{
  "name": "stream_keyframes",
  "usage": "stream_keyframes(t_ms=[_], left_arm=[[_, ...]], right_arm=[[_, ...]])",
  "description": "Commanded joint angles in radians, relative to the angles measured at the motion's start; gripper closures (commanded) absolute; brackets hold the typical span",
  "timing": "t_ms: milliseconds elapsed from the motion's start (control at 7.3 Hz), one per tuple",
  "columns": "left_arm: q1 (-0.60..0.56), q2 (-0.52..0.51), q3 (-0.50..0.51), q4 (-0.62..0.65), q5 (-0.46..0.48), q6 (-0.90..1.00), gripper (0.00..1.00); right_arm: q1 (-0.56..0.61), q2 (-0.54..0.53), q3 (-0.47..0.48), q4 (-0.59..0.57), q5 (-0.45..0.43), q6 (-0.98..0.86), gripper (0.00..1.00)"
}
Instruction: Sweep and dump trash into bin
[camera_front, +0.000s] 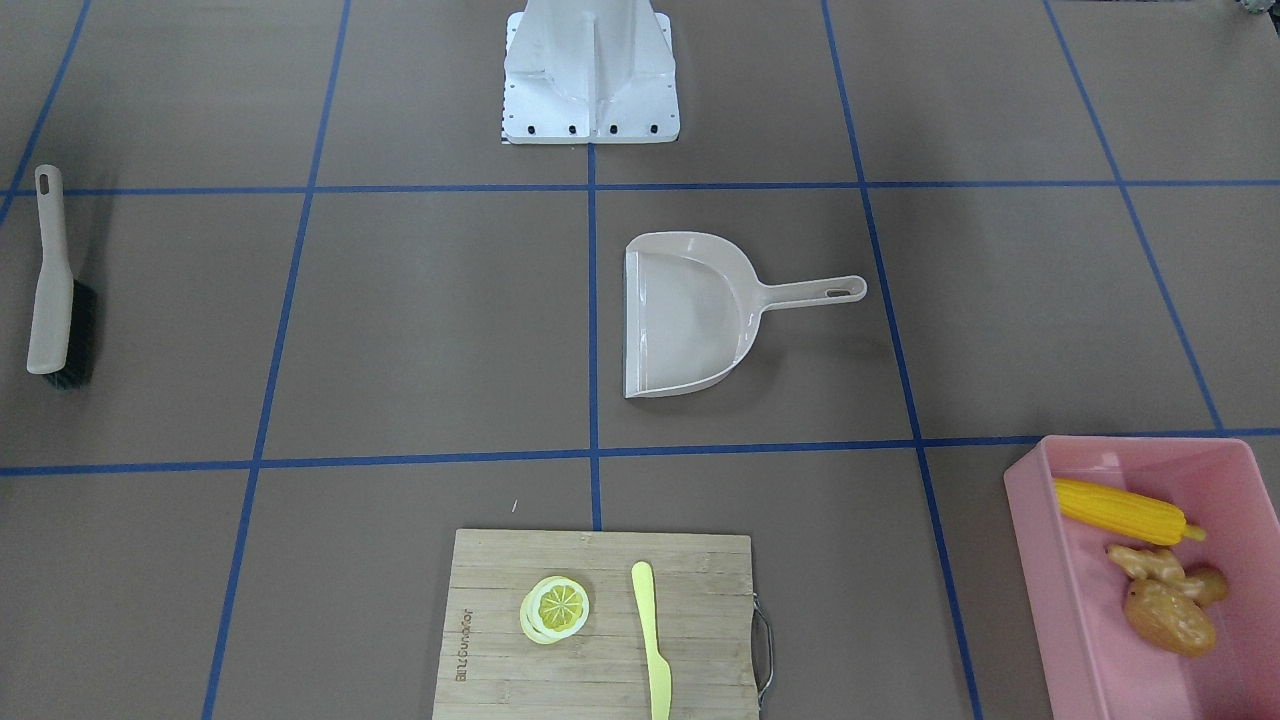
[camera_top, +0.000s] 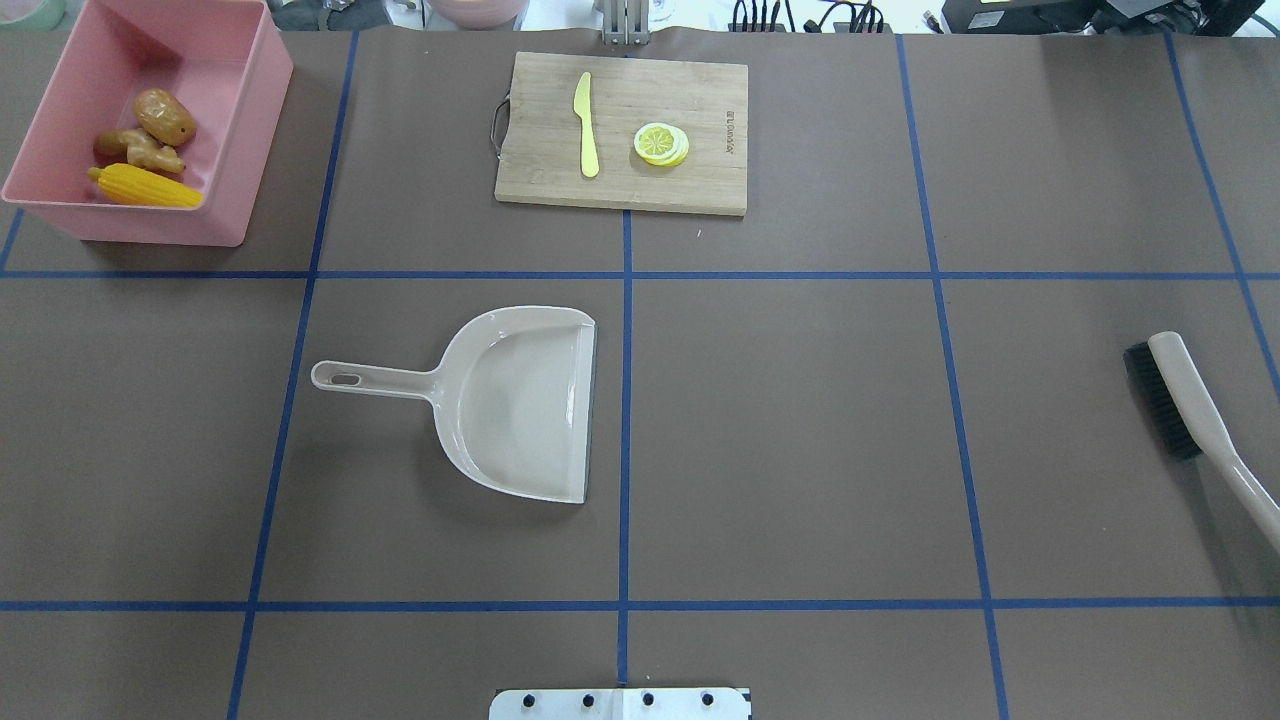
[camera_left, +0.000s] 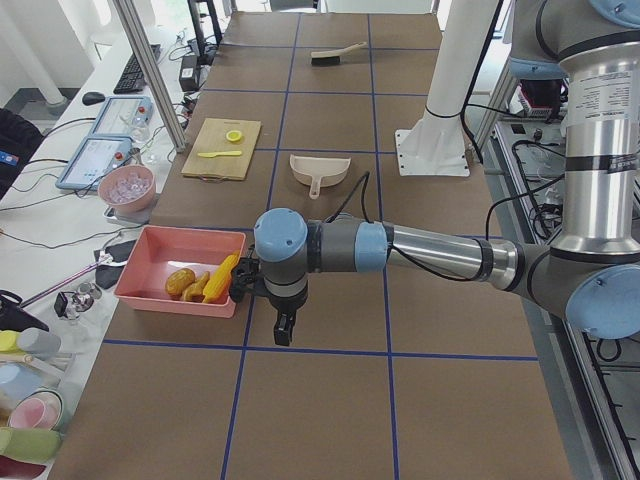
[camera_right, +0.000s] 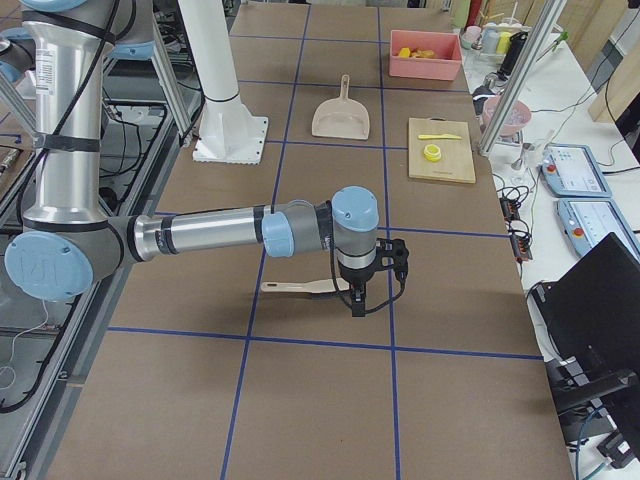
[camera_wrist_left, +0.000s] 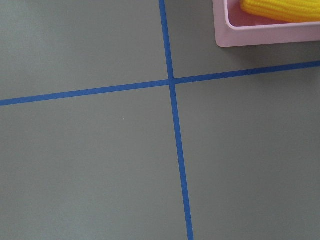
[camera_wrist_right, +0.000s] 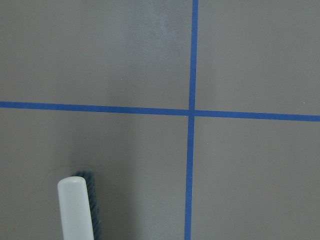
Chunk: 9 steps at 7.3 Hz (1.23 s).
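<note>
The pink bin (camera_top: 150, 225) stands at the table's far left corner and holds the trash: a yellow corn cob (camera_top: 145, 187), a tan ginger root (camera_top: 135, 150) and a brown potato (camera_top: 165, 115). From the front, the corn (camera_front: 1120, 510), ginger (camera_front: 1160, 570) and potato (camera_front: 1170, 618) lie together in the bin (camera_front: 1040, 570). My left gripper (camera_left: 284, 328) hangs over the table just beside the bin (camera_left: 175, 300); I cannot tell whether it is open or shut. My right gripper (camera_right: 357, 300) hovers by the brush (camera_right: 300, 288); its state cannot be told either.
A beige dustpan (camera_top: 520, 400) lies empty mid-table, handle pointing left. The brush (camera_top: 1190, 400) lies at the right edge. A wooden cutting board (camera_top: 700, 190) at the far side carries a yellow knife (camera_top: 586, 125) and lemon slice (camera_top: 660, 143). The robot's white base (camera_front: 590, 70) stands at the near edge.
</note>
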Motion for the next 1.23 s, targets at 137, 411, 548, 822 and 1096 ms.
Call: stream_keyframes(t_ms=[137, 411, 548, 822, 1096], left_arm=[[0.000, 0.002, 0.001, 0.002, -0.001, 0.000, 0.02], [0.000, 0.003, 0.006, 0.000, -0.001, 0.000, 0.02], [0.000, 0.003, 0.006, 0.000, -0.001, 0.000, 0.02], [0.002, 0.002, 0.003, -0.001, -0.001, 0.000, 0.02], [0.002, 0.002, 0.004, -0.001, -0.001, 0.000, 0.02]], right_arm=[[0.000, -0.001, 0.003, 0.000, 0.005, -0.001, 0.00], [0.000, -0.001, 0.003, 0.006, 0.009, -0.007, 0.00], [0.000, -0.001, 0.003, 0.006, 0.017, -0.007, 0.00], [0.000, -0.001, 0.003, 0.008, 0.017, -0.007, 0.00], [0.000, 0.007, 0.003, 0.006, 0.011, -0.007, 0.00]])
